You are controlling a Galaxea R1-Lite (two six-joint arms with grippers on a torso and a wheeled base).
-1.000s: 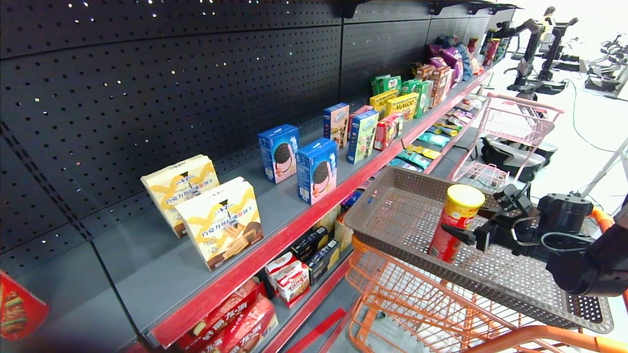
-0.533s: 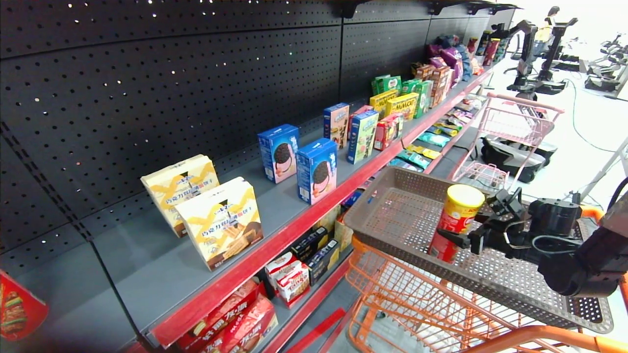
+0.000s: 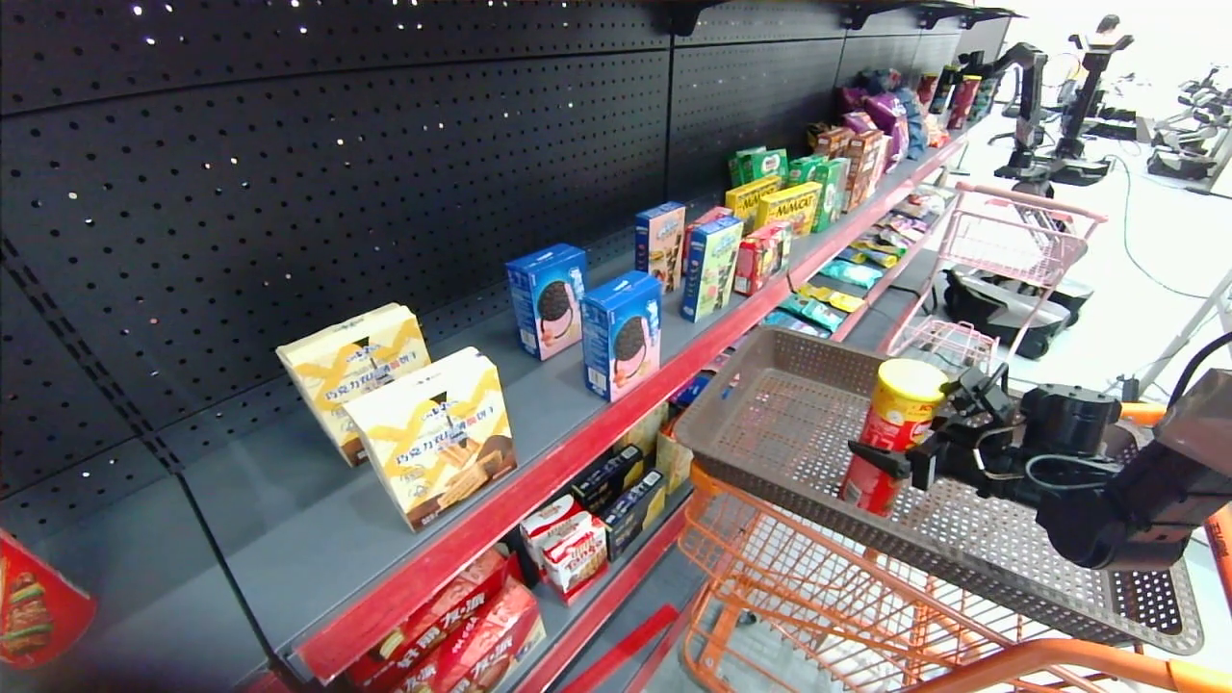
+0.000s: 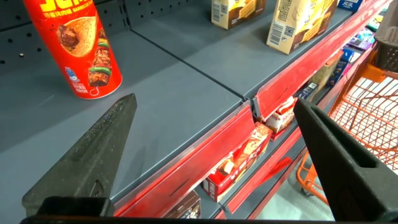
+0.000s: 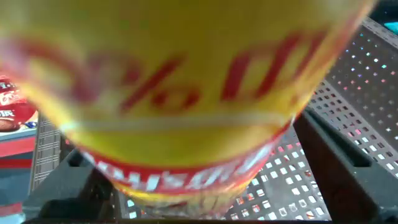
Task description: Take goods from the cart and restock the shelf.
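Note:
A red can with a yellow lid (image 3: pixel 890 423) stands in the brown perforated tray (image 3: pixel 784 409) on top of the orange cart (image 3: pixel 770 587). My right gripper (image 3: pixel 910 421) is open, with one finger on each side of that can, whose yellow band (image 5: pixel 186 81) looms close in the right wrist view. My left gripper (image 4: pixel 211 168) hangs open and holds nothing over the grey shelf (image 4: pixel 180 81) near its red front edge. Another red can (image 4: pixel 78 46) stands upright on that shelf, apart from the left fingers.
The shelf (image 3: pixel 318 520) carries yellow biscuit boxes (image 3: pixel 433 433), blue cookie boxes (image 3: pixel 621 332) and more boxes farther along. Packets fill the lower shelf (image 3: pixel 577 539). A pink cart (image 3: pixel 1011 241) stands in the aisle beyond. Bare shelf lies between the box groups.
My right gripper has slid left along the tray until its fingers flank the can. The can has barely shifted.

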